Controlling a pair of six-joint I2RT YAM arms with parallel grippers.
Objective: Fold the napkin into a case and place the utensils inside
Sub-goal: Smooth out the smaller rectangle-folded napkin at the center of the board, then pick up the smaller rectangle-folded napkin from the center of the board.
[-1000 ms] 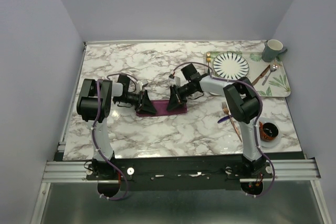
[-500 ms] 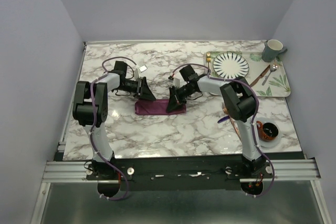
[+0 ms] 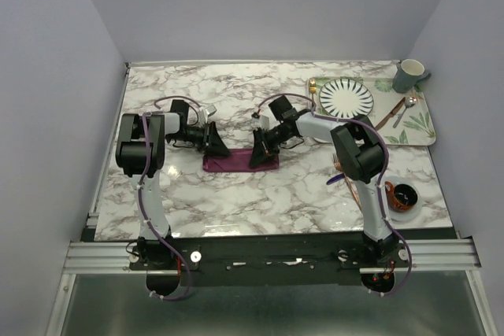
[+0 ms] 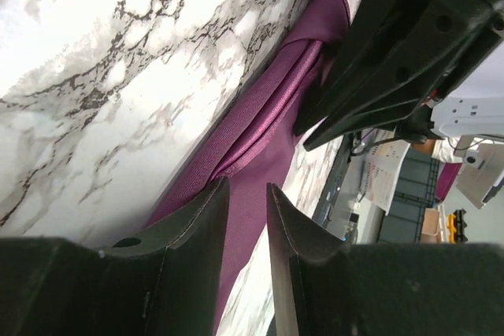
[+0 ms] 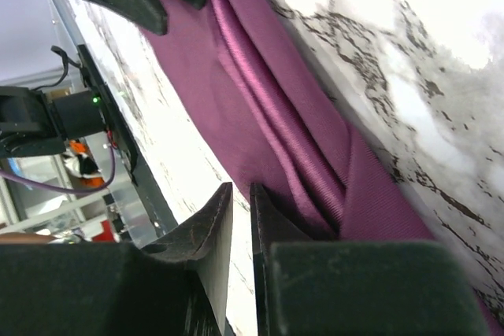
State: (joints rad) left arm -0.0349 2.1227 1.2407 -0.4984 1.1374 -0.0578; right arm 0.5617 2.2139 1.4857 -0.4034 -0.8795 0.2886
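The napkin (image 3: 239, 164) lies on the marble as a narrow plum-purple strip with layered lengthwise folds (image 4: 268, 116) (image 5: 260, 100). My left gripper (image 3: 219, 149) (image 4: 246, 186) sits low at its left end, jaws a little apart, with flat cloth showing through the gap. At the strip's right end my right gripper (image 3: 257, 160) (image 5: 240, 188) rests at the near edge of the cloth, open by a thin slit with marble showing through it. Each wrist view shows the other gripper's black fingers across the strip. The copper fork (image 3: 339, 164) and dark blue knife (image 3: 335, 181) lie beside the right arm, partly hidden by it.
A patterned tray (image 3: 417, 130) at the back right holds a striped plate (image 3: 346, 97), a silver spoon (image 3: 402, 112) and another thin utensil (image 3: 389, 116). A grey mug (image 3: 409, 76) stands at its far corner. An orange-brown cup on a whitish saucer (image 3: 403, 197) sits front right.
My left arm has swung and its gripper has shifted a little toward the far side at the napkin's left end, its jaws slightly narrower. The right gripper has barely moved.
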